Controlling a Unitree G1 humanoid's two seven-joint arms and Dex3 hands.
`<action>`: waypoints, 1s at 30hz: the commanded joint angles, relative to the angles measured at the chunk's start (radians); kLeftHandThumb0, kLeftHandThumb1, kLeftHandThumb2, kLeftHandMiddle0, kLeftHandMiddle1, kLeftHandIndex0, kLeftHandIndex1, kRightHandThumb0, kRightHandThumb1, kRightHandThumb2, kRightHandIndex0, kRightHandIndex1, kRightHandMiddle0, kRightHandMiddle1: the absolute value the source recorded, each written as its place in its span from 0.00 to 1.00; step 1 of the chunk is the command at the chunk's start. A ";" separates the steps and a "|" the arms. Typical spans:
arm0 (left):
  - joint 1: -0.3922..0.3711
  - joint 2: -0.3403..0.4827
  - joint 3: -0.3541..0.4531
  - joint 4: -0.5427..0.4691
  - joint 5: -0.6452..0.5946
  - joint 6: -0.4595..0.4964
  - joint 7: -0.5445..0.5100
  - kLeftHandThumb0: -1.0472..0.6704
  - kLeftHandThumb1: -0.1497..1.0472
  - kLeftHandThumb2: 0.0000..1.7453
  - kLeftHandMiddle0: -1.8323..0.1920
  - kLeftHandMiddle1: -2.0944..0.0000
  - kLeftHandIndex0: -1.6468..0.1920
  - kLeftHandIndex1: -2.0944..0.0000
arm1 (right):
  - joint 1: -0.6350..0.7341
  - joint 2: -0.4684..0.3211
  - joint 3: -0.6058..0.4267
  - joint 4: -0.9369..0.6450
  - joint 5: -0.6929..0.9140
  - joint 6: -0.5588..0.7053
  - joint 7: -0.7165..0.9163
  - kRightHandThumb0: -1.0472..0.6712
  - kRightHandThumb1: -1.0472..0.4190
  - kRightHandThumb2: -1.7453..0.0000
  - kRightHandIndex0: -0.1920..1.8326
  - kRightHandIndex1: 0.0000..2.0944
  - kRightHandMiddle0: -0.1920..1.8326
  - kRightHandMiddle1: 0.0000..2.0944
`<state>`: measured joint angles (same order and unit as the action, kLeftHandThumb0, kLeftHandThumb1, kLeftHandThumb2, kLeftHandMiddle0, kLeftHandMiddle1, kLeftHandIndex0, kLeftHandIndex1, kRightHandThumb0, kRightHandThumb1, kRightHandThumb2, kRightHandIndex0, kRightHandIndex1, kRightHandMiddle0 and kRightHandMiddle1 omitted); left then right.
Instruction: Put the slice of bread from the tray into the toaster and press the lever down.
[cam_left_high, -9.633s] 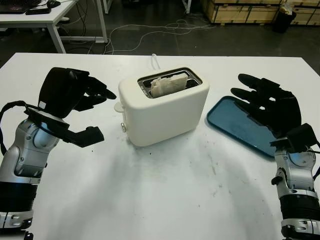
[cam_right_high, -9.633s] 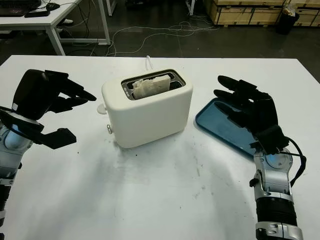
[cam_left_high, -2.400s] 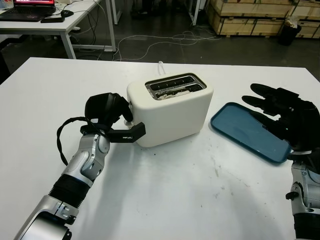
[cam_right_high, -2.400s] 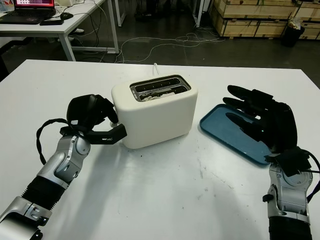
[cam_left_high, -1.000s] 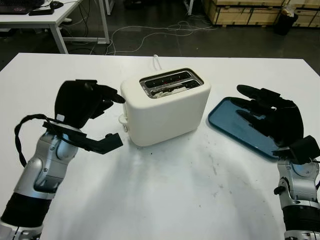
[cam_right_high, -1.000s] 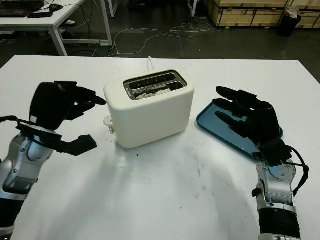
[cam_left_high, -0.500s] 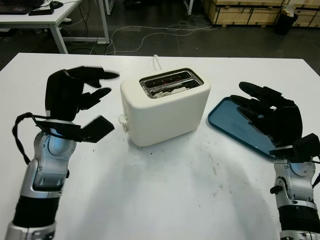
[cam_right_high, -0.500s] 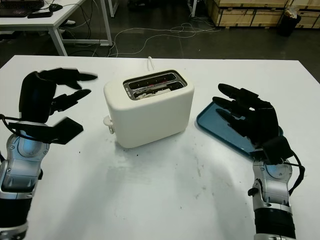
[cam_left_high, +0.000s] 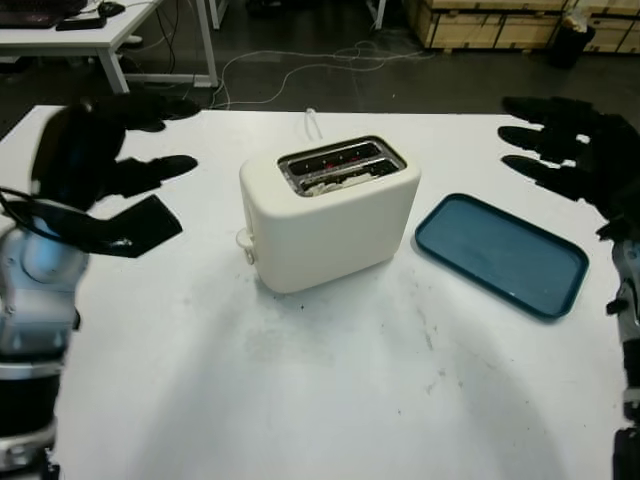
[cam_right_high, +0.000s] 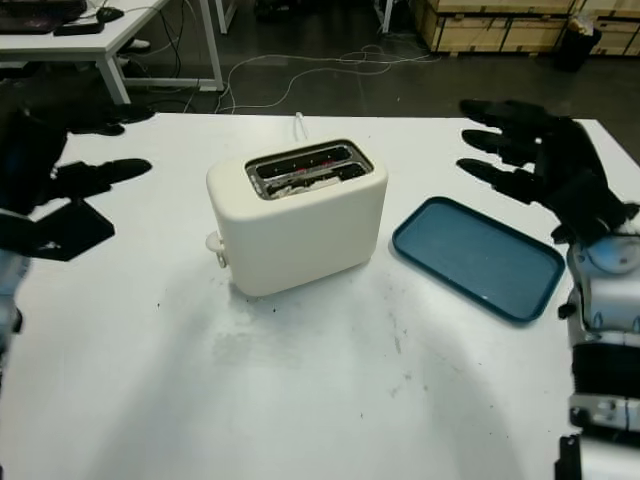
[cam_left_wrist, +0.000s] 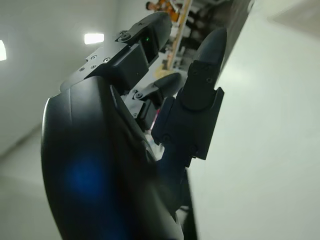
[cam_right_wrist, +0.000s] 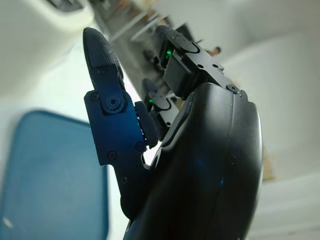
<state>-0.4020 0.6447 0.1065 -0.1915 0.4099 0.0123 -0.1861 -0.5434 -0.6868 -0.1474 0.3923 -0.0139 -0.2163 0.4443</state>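
The cream toaster (cam_left_high: 330, 215) stands mid-table. The bread slice (cam_left_high: 335, 180) sits deep in its near slot, just below the rim. The lever knob (cam_left_high: 243, 240) is low on the toaster's left end. The blue tray (cam_left_high: 500, 253) lies to the right of the toaster with nothing on it. My left hand (cam_left_high: 165, 185) is open and raised in the air to the left of the toaster, well apart from it. Over the table's far right, beyond the tray, my right hand (cam_left_high: 520, 140) is open and held high. The tray (cam_right_wrist: 50, 180) also shows under the right hand's finger (cam_right_wrist: 110, 115).
A white cord (cam_left_high: 312, 122) runs from behind the toaster to the table's far edge. Dark floor with cables, another desk (cam_left_high: 100, 35) and wooden crates (cam_left_high: 480, 20) lie beyond. Small dark specks mark the white tabletop (cam_left_high: 330, 380) in front of the toaster.
Earlier the bread stood above the slot and the lever was higher; the left hand went to the lever, then drew back. Over the last second both hands rose and moved outward.
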 joint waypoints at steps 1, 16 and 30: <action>-0.031 0.035 -0.018 0.024 0.018 -0.018 -0.022 0.29 0.68 0.00 0.53 0.75 0.39 0.98 | -0.049 -0.033 0.028 0.025 -0.036 -0.025 0.019 0.20 0.13 1.00 0.41 0.00 0.40 0.00; -0.131 0.070 -0.096 0.141 0.072 -0.086 -0.044 0.28 0.64 0.00 0.42 0.85 0.35 0.99 | -0.181 -0.057 0.182 0.110 -0.220 -0.117 0.025 0.21 0.13 0.99 0.39 0.01 0.39 0.00; -0.078 0.012 -0.096 0.130 0.092 -0.067 -0.010 0.31 0.72 0.01 0.45 0.88 0.37 1.00 | -0.138 -0.044 0.152 0.079 -0.171 -0.128 0.029 0.26 0.14 1.00 0.39 0.00 0.38 0.00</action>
<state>-0.4937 0.6651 0.0091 -0.0482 0.4958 -0.0659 -0.2073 -0.6952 -0.7369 0.0145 0.4865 -0.2012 -0.3366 0.4826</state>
